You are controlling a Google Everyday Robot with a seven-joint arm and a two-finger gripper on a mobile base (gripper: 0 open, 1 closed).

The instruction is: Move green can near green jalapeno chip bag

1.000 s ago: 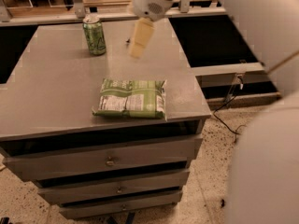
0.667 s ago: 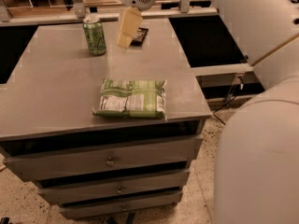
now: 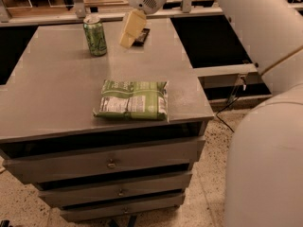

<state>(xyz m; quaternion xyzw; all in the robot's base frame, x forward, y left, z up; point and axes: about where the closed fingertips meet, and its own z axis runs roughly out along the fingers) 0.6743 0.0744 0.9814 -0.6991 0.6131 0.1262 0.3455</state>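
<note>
The gripper (image 3: pixel 127 40) has been moved to the left over the back of the table (image 3: pixel 52 93), so it is now closer to the green can (image 3: pixel 95 35) than it was a second ago. The can has not been moved at all. It is seen standing upright near the back left of the table top. The chip bag (image 3: pixel 133 100) has not been moved either and lies flat near the front edge, well apart from the can. The gripper is held up in the air just to the right of the can, and the can is not touched by it. A small dark packet (image 3: pixel 143 36) is partly hidden behind the gripper. Whether the gripper is open or closed cannot be told, but nothing is seen held in it. From this, it is judged that the reach for the can has been started but the can has not been grabbed yet. The gripper probably needs to be brought further left and lower. Care may be needed so the can is not knocked over.
</note>
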